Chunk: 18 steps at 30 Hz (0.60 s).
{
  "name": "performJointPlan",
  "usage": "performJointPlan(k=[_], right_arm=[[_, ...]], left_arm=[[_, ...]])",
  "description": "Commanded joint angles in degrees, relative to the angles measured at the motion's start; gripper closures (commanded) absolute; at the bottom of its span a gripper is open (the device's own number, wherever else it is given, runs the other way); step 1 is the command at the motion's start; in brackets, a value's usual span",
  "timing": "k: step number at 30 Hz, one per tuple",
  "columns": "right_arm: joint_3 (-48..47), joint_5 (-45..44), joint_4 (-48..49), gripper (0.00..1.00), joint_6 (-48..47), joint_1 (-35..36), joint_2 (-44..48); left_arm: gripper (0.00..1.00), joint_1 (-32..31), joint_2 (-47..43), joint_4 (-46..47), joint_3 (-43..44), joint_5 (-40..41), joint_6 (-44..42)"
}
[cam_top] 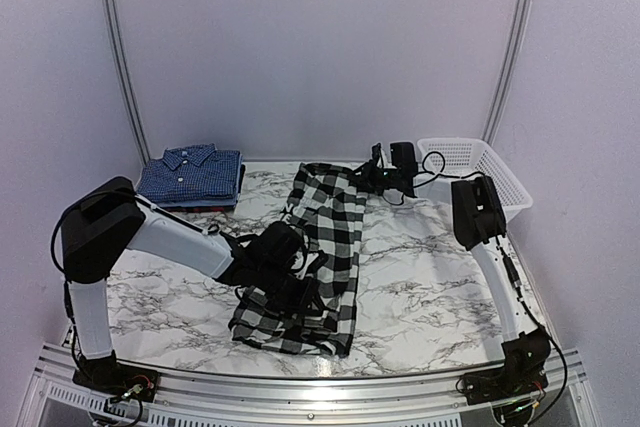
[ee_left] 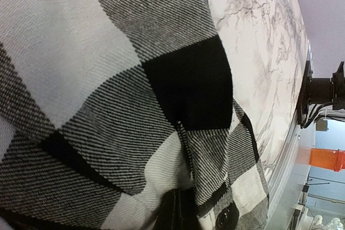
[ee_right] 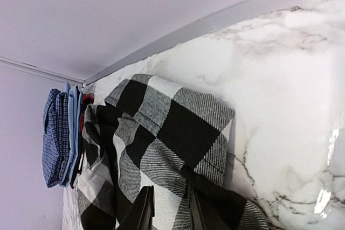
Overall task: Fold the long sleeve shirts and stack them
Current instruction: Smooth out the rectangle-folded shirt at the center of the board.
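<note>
Pale walls close round a grey-veined white marble table (cam_top: 430, 287). At its far left corner sits a folded stack of dark blue, fine-checked collared shirts (cam_top: 190, 175). The left gripper (cam_top: 298, 299) is pressed low into the near end of the big black-and-white checked cloth shirt (cam_top: 335, 222). Its wrist camera is filled with weave, and that claw is shut. The checked shirt lies mid-table as a long band running from the near edge to the far side. At its far right corner the right gripper (ee_right: 169, 195) is opening its fingers at the cloth. The white plastic mesh basket (cam_top: 470, 162) stands just beyond, at the far right. The step looks like a lengthwise fold. To do it well, both ends should travel together with the cloth taut and the edges squared. The bundle can then go onto the blue stack.
</note>
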State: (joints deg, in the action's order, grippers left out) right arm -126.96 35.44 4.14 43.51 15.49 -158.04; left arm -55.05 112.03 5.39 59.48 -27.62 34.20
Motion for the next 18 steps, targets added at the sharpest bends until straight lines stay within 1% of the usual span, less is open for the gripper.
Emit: performJointPlan(k=[1, 4, 6, 9, 13, 17, 18], right_arm=[[-5.06, 1.13, -3.11, 0.76, 0.77, -1.05, -1.86], [-7.33, 3.2, -4.79, 0.71, -0.83, -1.07, -0.14], [-6.4, 3.15, -6.96, 0.68, -2.96, -0.92, 2.75], [-0.9, 3.23, -7.09, 0.65, -5.11, -0.3, 9.63], [5.72, 5.18, -7.28, 0.65, -7.33, 1.76, 16.44], [13.55, 7.61, -4.24, 0.66, -7.96, 5.57, 21.38], [15.73, 7.94, -2.27, 0.68, -7.54, 6.59, 22.21]], left_arm=[[1.0, -2.11, 5.28, 0.7, 4.0, 1.58, 6.11], [0.98, -2.41, 5.7, 2.76, 6.52, 2.93, 9.06], [0.96, -2.51, 5.15, 3.19, 7.83, 3.76, 9.97], [0.92, -2.52, 2.89, 3.55, 8.57, 4.37, 10.45], [0.87, -2.48, -1.62, 1.48, 8.51, 6.94, 9.93], [0.87, -0.59, -7.88, -1.77, 6.86, 11.7, 10.47], [0.87, 0.32, -9.16, -2.01, 5.85, 12.28, 10.89]])
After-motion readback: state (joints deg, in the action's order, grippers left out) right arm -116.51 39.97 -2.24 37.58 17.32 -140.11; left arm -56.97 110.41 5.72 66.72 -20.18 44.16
